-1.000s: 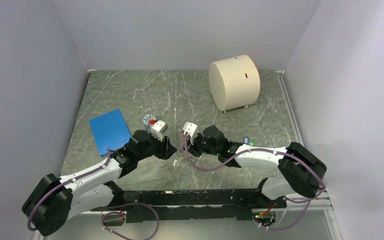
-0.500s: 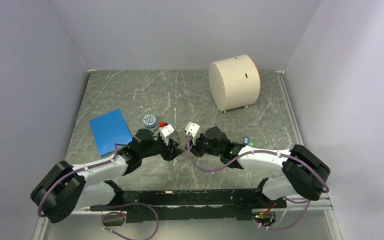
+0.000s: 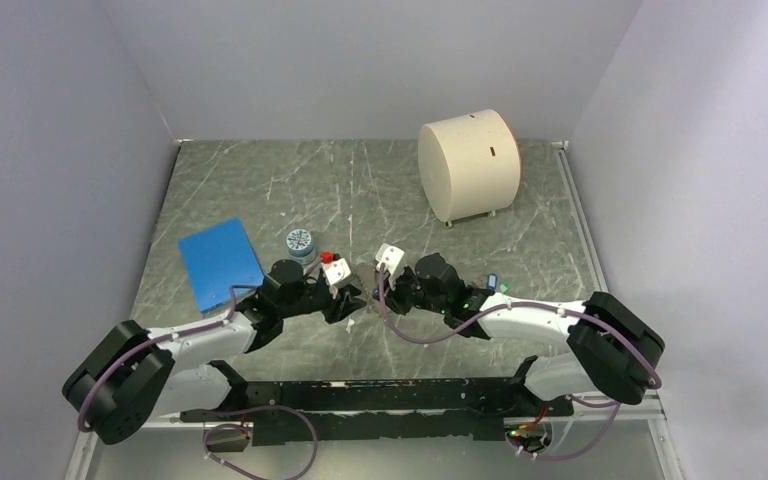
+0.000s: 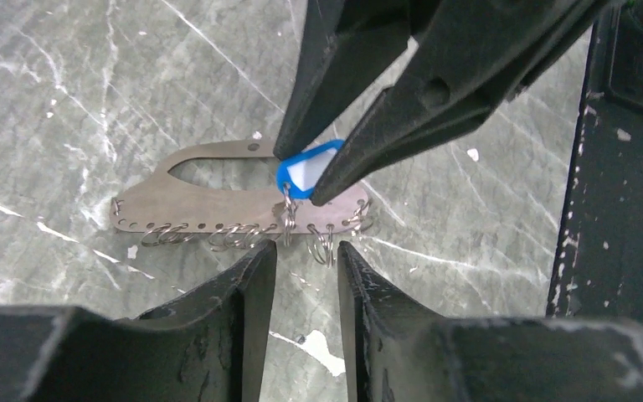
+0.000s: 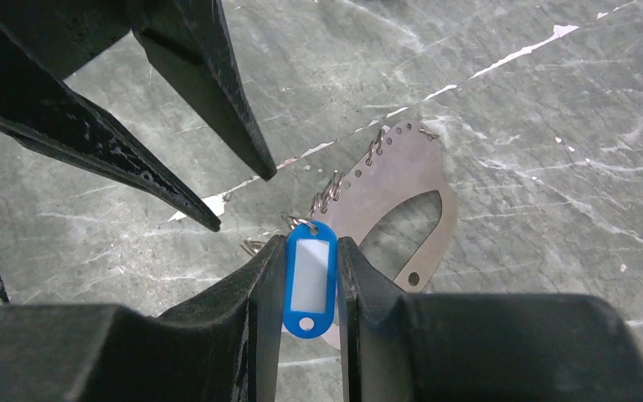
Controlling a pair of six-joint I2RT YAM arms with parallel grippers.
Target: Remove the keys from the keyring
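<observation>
Keyring (image 4: 209,205) is looking stiff, its edge lying before the spread left tool (image 4: 306,251). Right tool (image 5: 310,251) is pinching the blue key (image 4: 304,173).

No legible text or labels anywhere.

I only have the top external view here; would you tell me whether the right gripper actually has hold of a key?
Observer: Yes, the right gripper is shut on the blue key, pinching its plastic head from both sides.
Operator: Is it off the keyring?
Observer: No, a small wire ring appears to link it to the keyring, which lies on the table.
Operator: And the left gripper?
Observer: The left gripper is open and empty, its tips close beside the keyring's row of rings.
</observation>
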